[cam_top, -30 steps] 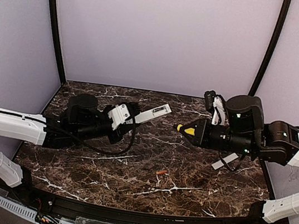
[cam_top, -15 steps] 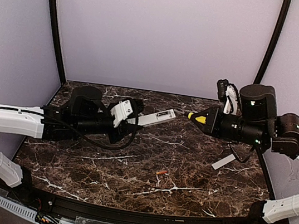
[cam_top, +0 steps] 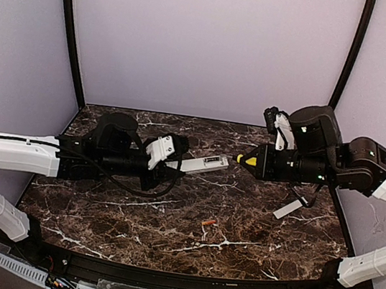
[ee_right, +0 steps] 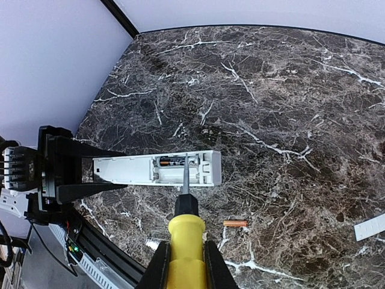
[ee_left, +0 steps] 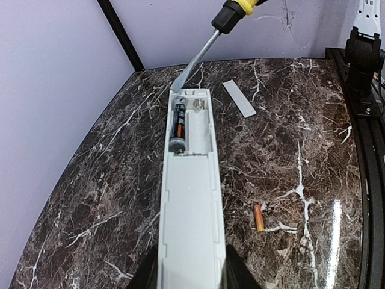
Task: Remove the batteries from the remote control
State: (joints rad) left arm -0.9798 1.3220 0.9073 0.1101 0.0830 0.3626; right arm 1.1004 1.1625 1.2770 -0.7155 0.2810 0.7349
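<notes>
My left gripper (cam_top: 164, 156) is shut on the white remote control (cam_top: 203, 163), holding it above the table with its open battery bay up (ee_left: 188, 180). One dark battery with an orange band (ee_left: 177, 124) lies in the bay's left slot; the other slot is empty. It also shows in the right wrist view (ee_right: 174, 161). My right gripper (cam_top: 266, 163) is shut on a yellow-handled screwdriver (ee_right: 186, 235). Its metal tip (ee_left: 191, 66) reaches the remote's far end by the bay. A loose orange battery (cam_top: 207, 222) lies on the table, also seen in the wrist views (ee_left: 258, 217) (ee_right: 236, 223).
The flat white cover strip (cam_top: 287, 208) lies on the marble at the right, also in the left wrist view (ee_left: 239, 98). Purple walls and black corner posts (cam_top: 70, 32) close in the back and sides. A black rail (cam_top: 172, 281) runs along the near edge.
My left gripper lowered the remote and pushed it further right. My right gripper drew back, then came left and down again, bringing the screwdriver tip to the remote's end.
</notes>
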